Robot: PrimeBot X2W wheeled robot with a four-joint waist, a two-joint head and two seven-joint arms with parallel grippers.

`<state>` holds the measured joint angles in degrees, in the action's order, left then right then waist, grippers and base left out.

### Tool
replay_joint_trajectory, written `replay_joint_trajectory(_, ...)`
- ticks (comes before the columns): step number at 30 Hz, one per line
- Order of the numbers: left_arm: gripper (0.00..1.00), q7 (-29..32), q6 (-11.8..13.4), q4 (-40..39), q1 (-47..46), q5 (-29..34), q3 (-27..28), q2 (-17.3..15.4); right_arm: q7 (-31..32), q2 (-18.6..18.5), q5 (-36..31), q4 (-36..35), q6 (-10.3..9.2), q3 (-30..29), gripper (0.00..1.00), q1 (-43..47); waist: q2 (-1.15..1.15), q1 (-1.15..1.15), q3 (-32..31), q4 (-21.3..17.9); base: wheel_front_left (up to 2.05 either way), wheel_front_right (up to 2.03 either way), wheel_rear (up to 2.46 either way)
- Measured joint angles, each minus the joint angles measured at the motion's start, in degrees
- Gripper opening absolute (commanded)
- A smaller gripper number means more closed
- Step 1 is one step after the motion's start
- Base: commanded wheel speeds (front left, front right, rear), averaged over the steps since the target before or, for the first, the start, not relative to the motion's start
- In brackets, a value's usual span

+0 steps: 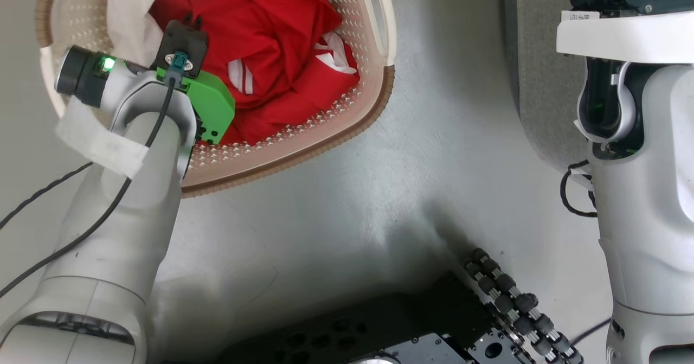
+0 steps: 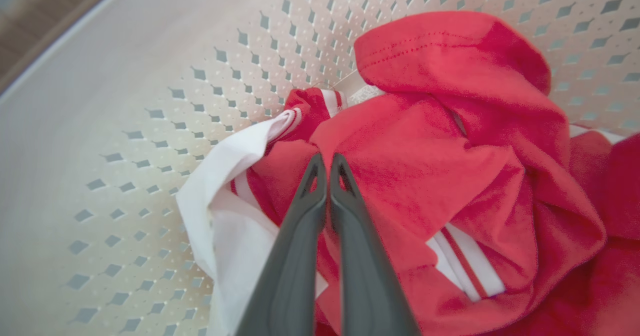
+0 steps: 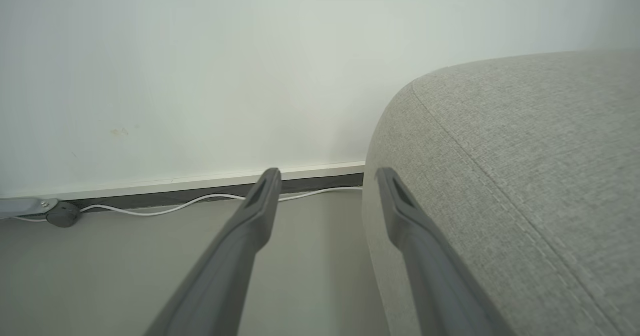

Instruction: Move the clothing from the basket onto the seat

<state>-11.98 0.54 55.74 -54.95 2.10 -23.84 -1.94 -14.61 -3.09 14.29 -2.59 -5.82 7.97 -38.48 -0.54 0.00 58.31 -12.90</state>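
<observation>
Basket [image 1: 303, 136] cropped — left pincer [image 2: 325, 164] clenched amid clothing [image 2: 425, 165], any caught fabric hidden; right pincer [image 3: 326, 177] released.

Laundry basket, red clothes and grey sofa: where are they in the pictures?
laundry basket [image 1: 386, 90], head view, brown woven rim.
red clothing [image 2: 425, 176], left wrist view, middle fold.
grey sofa [image 3: 525, 150], right wrist view, rounded top.

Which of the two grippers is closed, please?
The left gripper, shut against the red clothing in the basket; the right gripper stands open beside the seat.
</observation>
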Motion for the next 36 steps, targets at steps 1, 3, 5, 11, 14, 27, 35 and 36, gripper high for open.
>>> replay_joint_trajectory(1,0.0,-0.3,-0.4,-0.6,0.0,-0.9,-0.2,0.0,0.0,0.0,-0.3,0.3,0.18,-0.1,1.0,0.1,0.0,0.0,-0.4,0.2,0.0,0.0,0.0)
replay_joint_trajectory(3,0.0,-0.9,-1.1,-1.7,0.1,-2.1,-0.7,0.0,0.0,0.0,-0.4,0.9,0.25,-0.2,1.0,0.4,0.0,0.0,-1.2,0.5,0.0,0.0,0.0)
replay_joint_trajectory(5,0.0,-1.5,-1.6,-3.0,0.3,-3.3,-1.2,0.0,0.0,0.0,-0.8,1.5,0.7,-0.6,1.0,0.6,0.0,0.0,-2.1,0.9,0.0,0.0,0.0)
replay_joint_trajectory(11,0.0,-2.3,-2.7,-6.8,2.6,-6.6,-3.4,0.0,0.0,0.0,-1.8,3.0,1.27,-2.1,1.0,2.5,0.0,0.0,-5.1,2.0,0.0,0.0,0.0)
replay_joint_trajectory(14,0.0,-2.3,-3.1,-9.1,3.9,-8.4,-4.5,0.0,0.0,0.0,-2.3,3.7,1.77,-2.8,1.0,3.5,0.0,0.0,-6.8,2.5,0.0,0.0,0.0)
replay_joint_trajectory(27,0.0,-2.5,-3.0,-21.7,9.5,-15.0,-7.2,0.0,0.0,-0.5,-4.0,7.3,3.81,-4.5,1.0,8.7,0.0,0.0,-16.3,5.4,0.0,0.0,0.0)
replay_joint_trajectory(35,0.0,-2.5,-2.0,-26.0,13.9,-16.2,-7.9,0.0,0.0,-0.5,-4.3,9.3,5.44,-4.8,1.0,12.2,0.0,0.0,-22.6,6.9,0.0,0.0,0.0)
replay_joint_trajectory(36,0.0,-2.5,-2.0,-26.5,14.4,-16.4,-8.0,0.0,0.0,-0.5,-4.3,9.7,5.81,-4.7,1.0,12.6,0.0,0.0,-23.5,7.1,0.0,0.0,0.0)
